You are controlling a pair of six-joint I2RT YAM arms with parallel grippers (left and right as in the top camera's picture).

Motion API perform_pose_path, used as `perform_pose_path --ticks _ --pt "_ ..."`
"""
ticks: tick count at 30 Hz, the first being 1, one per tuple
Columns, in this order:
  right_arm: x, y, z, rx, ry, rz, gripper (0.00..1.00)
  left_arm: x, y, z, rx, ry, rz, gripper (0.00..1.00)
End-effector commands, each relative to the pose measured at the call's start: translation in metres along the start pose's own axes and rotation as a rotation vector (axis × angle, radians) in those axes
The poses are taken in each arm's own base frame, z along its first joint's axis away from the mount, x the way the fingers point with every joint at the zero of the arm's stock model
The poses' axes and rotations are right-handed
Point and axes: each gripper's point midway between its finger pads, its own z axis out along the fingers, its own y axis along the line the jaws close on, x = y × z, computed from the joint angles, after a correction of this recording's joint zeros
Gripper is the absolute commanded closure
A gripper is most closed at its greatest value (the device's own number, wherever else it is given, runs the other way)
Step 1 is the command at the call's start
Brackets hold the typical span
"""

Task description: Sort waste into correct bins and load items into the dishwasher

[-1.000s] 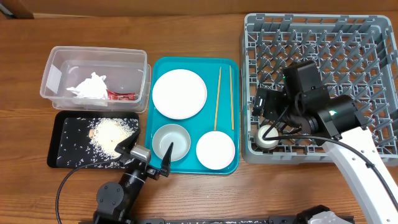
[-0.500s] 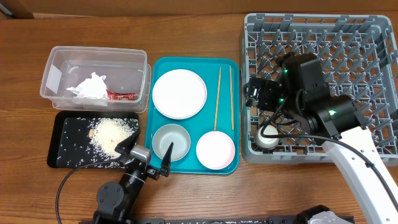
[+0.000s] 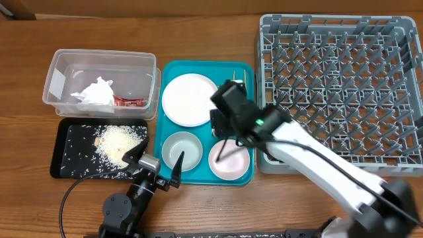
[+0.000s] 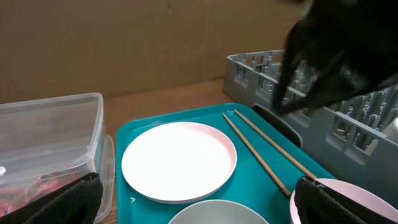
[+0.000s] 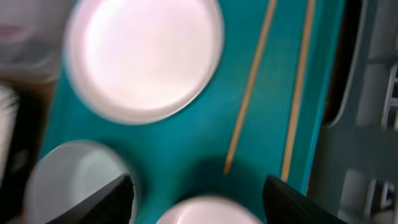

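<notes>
Right wrist view, blurred, looks straight down on the two thin wooden chopsticks (image 5: 252, 87). They lie side by side on the teal serving tray (image 5: 186, 137) and run from the upper right of the frame toward the bottom centre. The right gripper (image 5: 198, 183) hangs above them, jaws spread wide and empty, with one dark finger at the lower left and one at the lower right. The lower ends of the sticks fall between those fingers, right of the midline, and the right-hand stick ends close to the right finger. The gap between the fingers lies across the sticks' long axis, not along it. I judge that suits a pinch on both, once the jaws shift slightly toward the right of the frame and descend. The blur leaves the height above the tray unclear.

From overhead the sticks are mostly hidden under the arm. They lie in the tray's right half, long axis running top to bottom, between the pale pink round plate (image 3: 190, 99) and the large grey plastic dish rack (image 3: 344, 86). The right arm (image 3: 317, 165) reaches diagonally from the lower right corner across the rack's lower left corner, its wrist turned down over the tray just above the pink bowl (image 3: 238, 162). The left gripper (image 3: 157, 162) rests at the tray's lower edge beside the grey plastic bowl (image 3: 182, 150). Its jaws are wide and empty, and it sits apart from the sticks, so the right arm is the nearer one.
</notes>
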Motion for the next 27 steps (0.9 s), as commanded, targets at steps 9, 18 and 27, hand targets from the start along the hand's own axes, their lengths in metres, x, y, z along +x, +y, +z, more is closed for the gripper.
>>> perform_pose_path --ticks 9,18,27 --pt "0.009 -0.026 0.103 0.138 0.061 0.068 0.45 -0.001 -0.001 -0.001 0.009 -0.008 0.017 0.00" --pt "0.030 -0.036 0.128 0.183 0.126 0.056 0.69 -0.001 -0.001 -0.001 0.009 -0.008 0.017 0.00" --pt "-0.007 -0.021 0.080 0.125 0.042 0.045 0.96 -0.001 -0.001 -0.001 0.010 -0.008 0.017 0.00"
